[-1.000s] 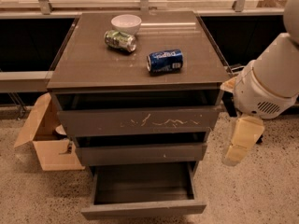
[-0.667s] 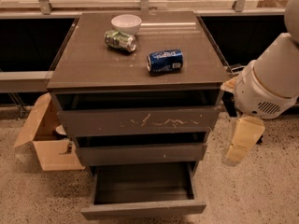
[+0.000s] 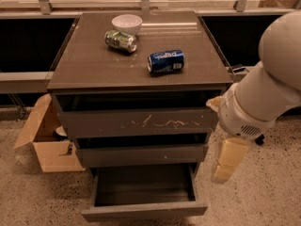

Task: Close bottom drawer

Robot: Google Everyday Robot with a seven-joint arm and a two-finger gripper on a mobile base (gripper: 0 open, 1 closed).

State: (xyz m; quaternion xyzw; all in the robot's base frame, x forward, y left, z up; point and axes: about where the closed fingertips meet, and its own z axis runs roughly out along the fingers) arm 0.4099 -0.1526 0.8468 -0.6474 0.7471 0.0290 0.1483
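Camera view: the bottom drawer (image 3: 143, 211) of a dark cabinet (image 3: 89, 67) stands pulled out toward the near side, its shallow box exposed beneath the middle drawer (image 3: 141, 155) and the scratched top drawer (image 3: 94, 123). The robot's gripper (image 3: 225, 169) hangs just right of the cabinet, pointing down; it is open. A blue can (image 3: 165, 61), a green can (image 3: 121, 40) and a white bowl (image 3: 127, 22) sit on top.

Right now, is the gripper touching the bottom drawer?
Apart. Camera view: the gripper hangs right of the open bottom drawer, floor showing between them.
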